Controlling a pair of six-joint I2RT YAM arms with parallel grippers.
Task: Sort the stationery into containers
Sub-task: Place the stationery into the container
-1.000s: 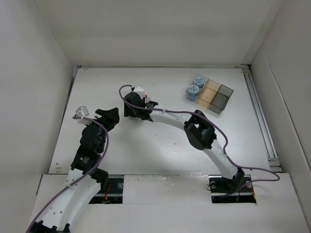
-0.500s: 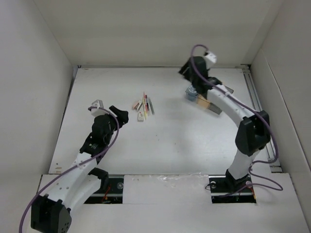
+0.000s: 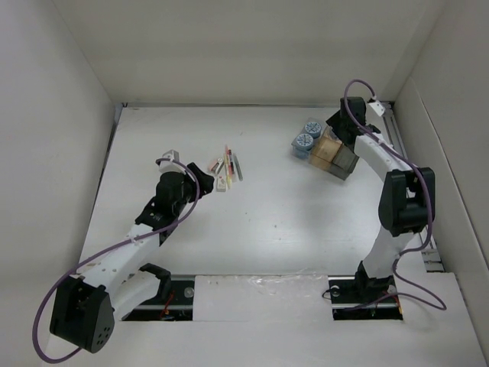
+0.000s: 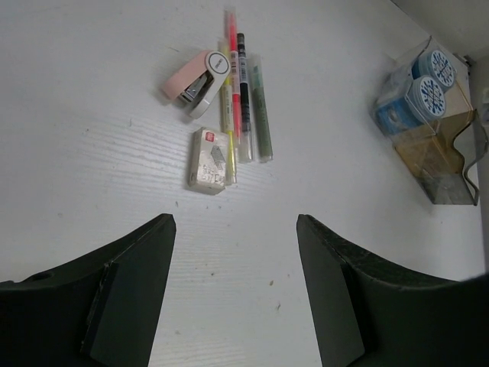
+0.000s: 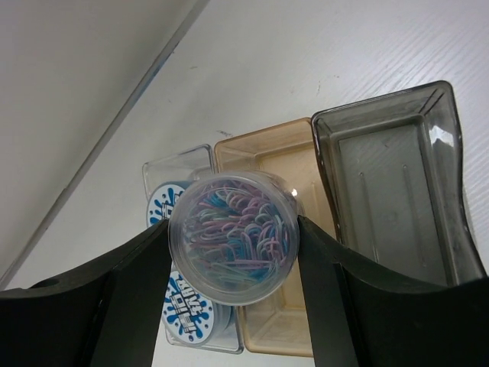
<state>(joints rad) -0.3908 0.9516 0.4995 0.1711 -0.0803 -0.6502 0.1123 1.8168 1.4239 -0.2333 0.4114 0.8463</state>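
My right gripper is shut on a round clear tub of coloured paper clips, held above the containers. Below it are the pale blue compartment with two blue-patterned discs, the tan one and the dark grey one, both bare. The loose stationery lies mid-table: a pink stapler, a staple box and several pens. My left gripper hangs open just short of that pile, with nothing between its fingers.
The tray sits at the far right of the table, close to a rail along the right wall. White walls enclose the table on three sides. The pile lies left of centre.
My right arm swung from the pile in the middle across to the tray, carrying the tub. My left gripper moved right and down toward the pile.
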